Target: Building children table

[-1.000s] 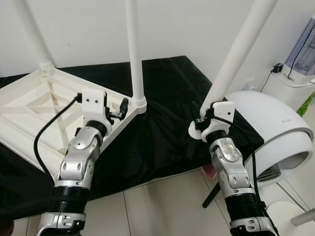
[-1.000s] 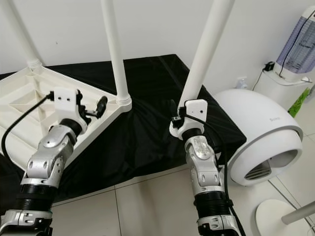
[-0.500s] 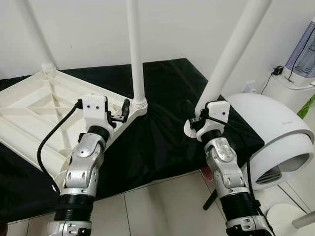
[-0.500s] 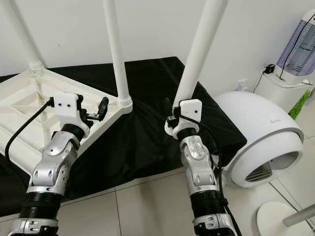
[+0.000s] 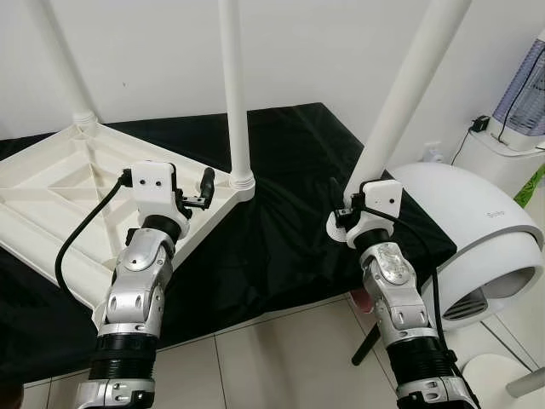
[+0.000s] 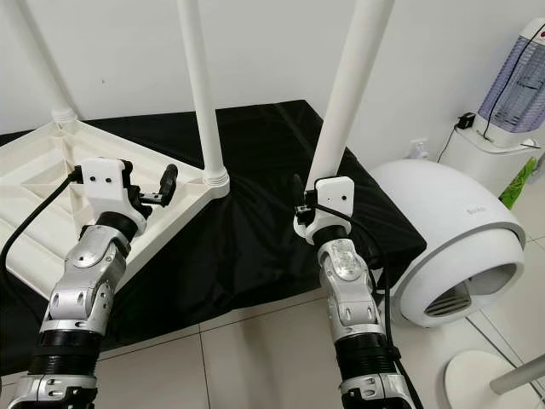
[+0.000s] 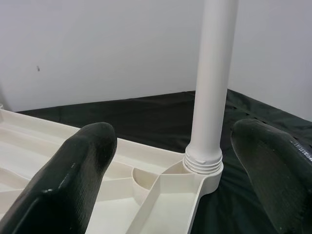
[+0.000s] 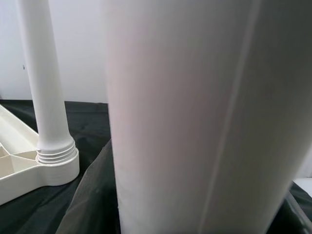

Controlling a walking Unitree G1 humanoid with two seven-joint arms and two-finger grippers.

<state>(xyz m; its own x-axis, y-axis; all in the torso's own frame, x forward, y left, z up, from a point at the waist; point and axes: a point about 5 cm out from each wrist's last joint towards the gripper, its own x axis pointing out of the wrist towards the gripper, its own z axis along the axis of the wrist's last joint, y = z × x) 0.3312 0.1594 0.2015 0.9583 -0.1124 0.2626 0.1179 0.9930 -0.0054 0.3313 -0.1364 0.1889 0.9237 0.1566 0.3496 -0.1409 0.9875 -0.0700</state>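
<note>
**The loose leg must travel left to the free corner of the tabletop**

The tabletop (image 5: 60, 196) lies upside down on a black cloth (image 5: 281, 213), with its ribbed underside facing up. Two legs are already standing in it: one at the far corner (image 5: 81, 115) and one at the corner nearest the middle, the fitted leg (image 5: 234, 94), which sits upright in its threaded socket.

The right gripper (image 5: 345, 223) is closed around the lower end of a third leg (image 5: 409, 94). This leg has its long axis nearly upright, but it leans, with the top toward the robot's right. Its lower end hangs above the cloth, well apart from the tabletop and to the right of it.

The left gripper (image 5: 203, 189) has its fingers (image 7: 73, 170) spread open and holds nothing. It hovers over the near edge of the tabletop, just beside the fitted leg, which stands between the two fingers in the left wrist view.

So the left arm is nearer to the tabletop, while the right arm carries the part. In my judgement the next move needs the leg brought leftward, straightened, and its lower end set over a free socket. Which socket is free I cannot tell.
</note>
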